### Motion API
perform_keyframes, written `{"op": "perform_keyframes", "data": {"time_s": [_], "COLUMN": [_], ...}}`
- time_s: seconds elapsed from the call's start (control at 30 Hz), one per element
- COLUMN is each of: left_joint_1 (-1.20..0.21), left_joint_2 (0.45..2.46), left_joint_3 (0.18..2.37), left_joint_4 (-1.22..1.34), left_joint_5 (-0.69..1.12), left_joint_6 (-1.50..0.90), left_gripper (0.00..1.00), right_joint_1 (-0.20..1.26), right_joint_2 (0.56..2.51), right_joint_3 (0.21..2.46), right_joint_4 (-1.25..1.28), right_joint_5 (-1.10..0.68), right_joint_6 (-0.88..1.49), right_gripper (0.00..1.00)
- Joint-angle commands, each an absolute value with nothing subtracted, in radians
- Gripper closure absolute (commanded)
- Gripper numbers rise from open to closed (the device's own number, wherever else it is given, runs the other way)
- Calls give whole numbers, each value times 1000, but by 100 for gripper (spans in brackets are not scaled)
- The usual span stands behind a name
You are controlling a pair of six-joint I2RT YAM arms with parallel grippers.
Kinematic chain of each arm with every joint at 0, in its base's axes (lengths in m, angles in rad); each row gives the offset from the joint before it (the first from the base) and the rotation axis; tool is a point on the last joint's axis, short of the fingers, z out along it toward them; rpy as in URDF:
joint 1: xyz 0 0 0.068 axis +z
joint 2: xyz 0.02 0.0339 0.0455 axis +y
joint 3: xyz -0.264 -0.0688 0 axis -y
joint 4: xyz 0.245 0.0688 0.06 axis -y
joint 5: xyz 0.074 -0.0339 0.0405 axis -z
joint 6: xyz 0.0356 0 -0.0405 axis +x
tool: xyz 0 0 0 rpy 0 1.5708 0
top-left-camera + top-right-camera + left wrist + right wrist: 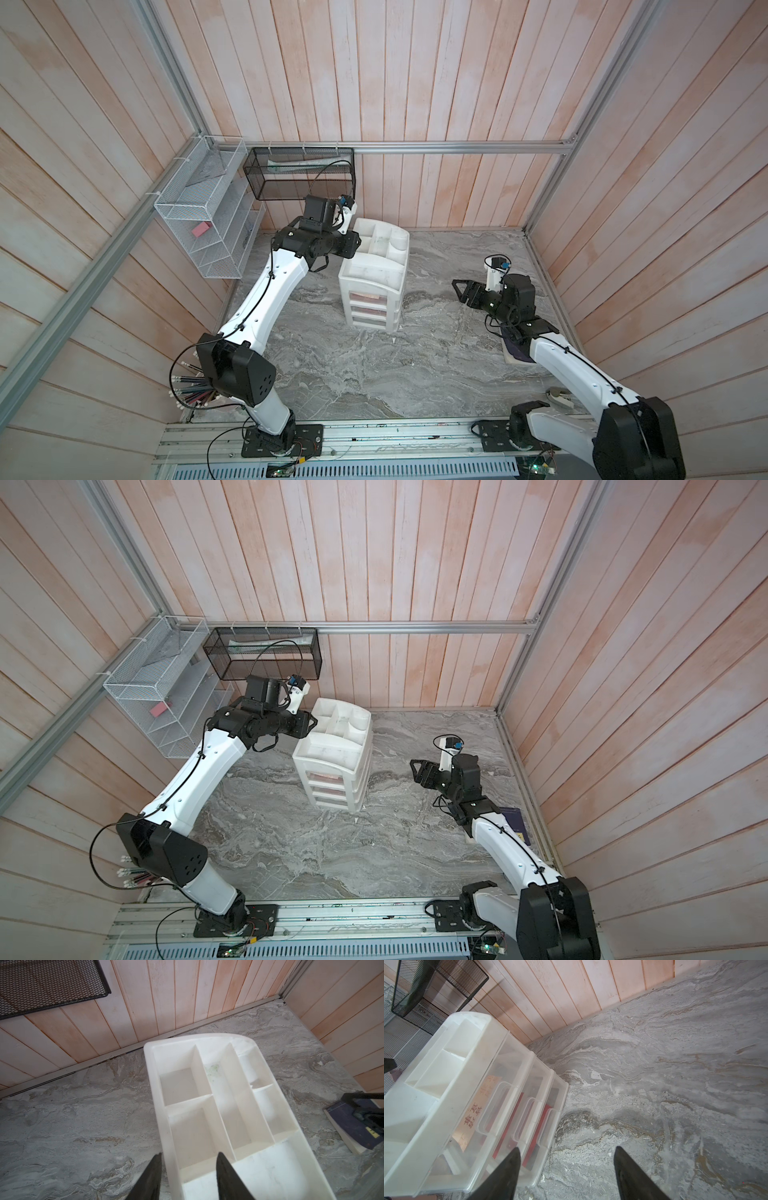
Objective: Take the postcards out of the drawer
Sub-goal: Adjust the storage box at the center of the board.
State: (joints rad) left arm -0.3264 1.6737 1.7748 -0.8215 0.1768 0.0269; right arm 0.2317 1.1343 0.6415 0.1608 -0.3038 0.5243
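The cream postcard (pixel 481 1109) lies in the top drawer of the white drawer box (pixel 372 282), and the red postcards (pixel 511 1122) lie in the drawers below it. All the drawers are shut. Only the right wrist view shows the writing on the cards.

The left gripper (pixel 190 1154) reaches over the box's top rim, with one finger on each side and a gap left. The right gripper (pixel 566 1148) hangs wide apart and empty by the box's front. Past the box there is bare table (pixel 675 1084).

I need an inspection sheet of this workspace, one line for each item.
Surface: grey marbled tabletop, white crumbs.
Job's things: cream postcard in top drawer, red postcards in lower drawers of white drawer unit; all drawers shut.
Clutter: navy booklet under right arm; pencils beside left base.
Grippers: left pincer open astride the unit's tray wall; right pincer open, empty, facing the drawers.
Cables: black loops along both arms.
Surroundings: plank walls, black mesh basket, white wire rack.
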Motion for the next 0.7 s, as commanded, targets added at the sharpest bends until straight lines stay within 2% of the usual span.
{"op": "perform_keyframes", "data": {"time_s": [0.0, 0.67], "left_joint_1": [-315, -314], "left_joint_2": [1691, 1742], "left_joint_3": [1796, 1795], "left_joint_4": [-796, -829], "left_joint_5": [196, 172], "left_joint_6": [-12, -18], "left_gripper": [59, 77], "right_joint_1": [242, 298], "right_joint_2": [1150, 1180], "right_joint_3": [684, 693], "right_joint_4": [170, 193], "right_joint_5": [-342, -355], "right_joint_6": [532, 560], "right_gripper": [29, 29]}}
